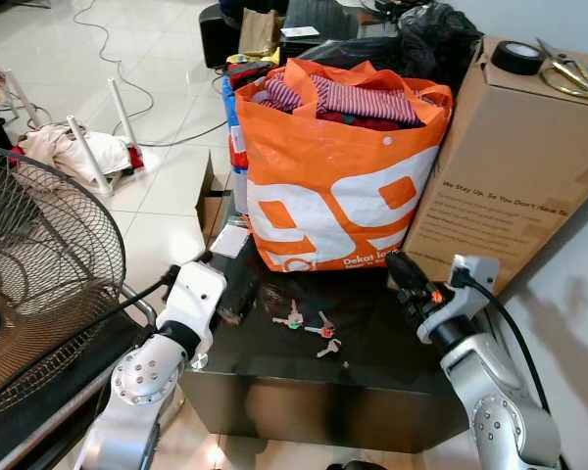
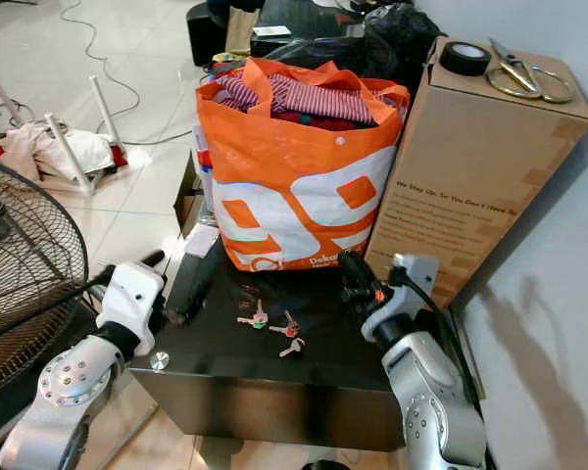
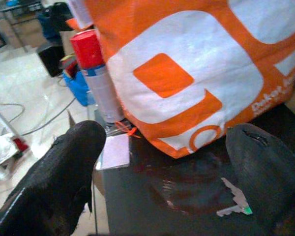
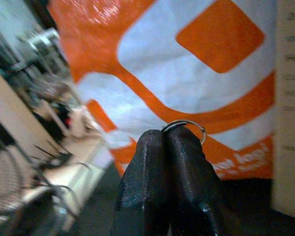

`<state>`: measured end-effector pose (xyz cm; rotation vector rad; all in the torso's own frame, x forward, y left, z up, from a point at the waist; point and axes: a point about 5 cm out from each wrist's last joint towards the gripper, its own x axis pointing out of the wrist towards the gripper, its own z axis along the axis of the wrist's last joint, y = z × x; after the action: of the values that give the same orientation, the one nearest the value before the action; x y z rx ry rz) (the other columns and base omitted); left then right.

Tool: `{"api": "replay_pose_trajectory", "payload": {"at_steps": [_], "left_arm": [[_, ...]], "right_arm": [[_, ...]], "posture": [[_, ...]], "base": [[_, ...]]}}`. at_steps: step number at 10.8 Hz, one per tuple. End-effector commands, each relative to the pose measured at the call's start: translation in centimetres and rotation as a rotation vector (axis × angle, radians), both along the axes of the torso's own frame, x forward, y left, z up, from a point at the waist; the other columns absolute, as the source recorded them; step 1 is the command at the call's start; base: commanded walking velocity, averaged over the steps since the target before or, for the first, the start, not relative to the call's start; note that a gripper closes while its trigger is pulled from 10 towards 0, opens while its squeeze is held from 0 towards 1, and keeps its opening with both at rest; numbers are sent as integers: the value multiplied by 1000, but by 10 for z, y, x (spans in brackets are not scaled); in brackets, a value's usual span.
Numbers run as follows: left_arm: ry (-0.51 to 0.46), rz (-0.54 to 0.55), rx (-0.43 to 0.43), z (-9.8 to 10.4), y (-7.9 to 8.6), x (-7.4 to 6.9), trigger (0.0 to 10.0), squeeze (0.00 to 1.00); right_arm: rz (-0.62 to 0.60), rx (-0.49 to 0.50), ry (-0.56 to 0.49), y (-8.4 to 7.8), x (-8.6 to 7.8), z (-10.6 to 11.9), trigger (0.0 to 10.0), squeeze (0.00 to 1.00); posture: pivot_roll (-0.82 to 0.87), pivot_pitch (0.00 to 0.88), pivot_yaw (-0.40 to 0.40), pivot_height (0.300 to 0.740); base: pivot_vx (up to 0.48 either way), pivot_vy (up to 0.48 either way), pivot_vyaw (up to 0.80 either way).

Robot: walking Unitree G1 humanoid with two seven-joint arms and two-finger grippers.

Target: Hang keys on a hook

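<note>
Our left gripper [image 3: 162, 162] has its fingers spread wide with nothing in them, and the keys [image 1: 309, 326] lie on the dark table [image 1: 372, 377] just past its right finger. Our right gripper [image 4: 167, 147] has its fingers pinched tight on a small metal ring [image 4: 184, 129], so we think we are picking up now and must find a hook next. The orange bag [image 1: 333, 186] stands close in front of both sets of fingers, so the open room is up and back.

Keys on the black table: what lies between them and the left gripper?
Only bare glossy tabletop. In the left eye view the keys lie just right of the left gripper, nothing between them.
</note>
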<state>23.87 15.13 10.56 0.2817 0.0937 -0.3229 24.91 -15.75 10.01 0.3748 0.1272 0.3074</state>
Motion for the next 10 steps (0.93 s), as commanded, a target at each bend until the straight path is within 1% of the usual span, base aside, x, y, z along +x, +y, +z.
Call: {"api": "replay_pose_trajectory", "payload": {"at_steps": [1,2,3,4,5,7,10], "left_arm": [[-26,42,-3,6,3,2,10000,122],[-29,57,-4,7,3,3,10000,125],[-22,65,4,6,3,3,10000,129],[-16,70,7,6,3,3,10000,129],[-13,75,9,5,3,3,10000,133],[-7,79,9,5,3,4,10000,133],[3,88,1,3,2,5,10000,129]], "right_arm": [[-33,-83,26,0,1,-1,10000,0],[-51,-105,40,0,3,-2,10000,0],[-44,-121,46,4,5,2,10000,0],[-59,-168,54,4,7,3,10000,0],[-90,-183,68,1,10,3,10000,0],[-112,-223,92,-2,12,0,10000,0],[-117,-241,105,-1,13,-1,10000,0]], "posture": [[21,0,-51,740],[26,0,-55,740],[28,0,-56,740],[31,0,-58,740],[35,0,-61,740],[37,0,-60,740],[33,0,-61,740]], "base": [[0,0,0],[0,0,0],[0,0,0],[0,0,0],[0,0,0],[0,0,0],[0,0,0]]}}
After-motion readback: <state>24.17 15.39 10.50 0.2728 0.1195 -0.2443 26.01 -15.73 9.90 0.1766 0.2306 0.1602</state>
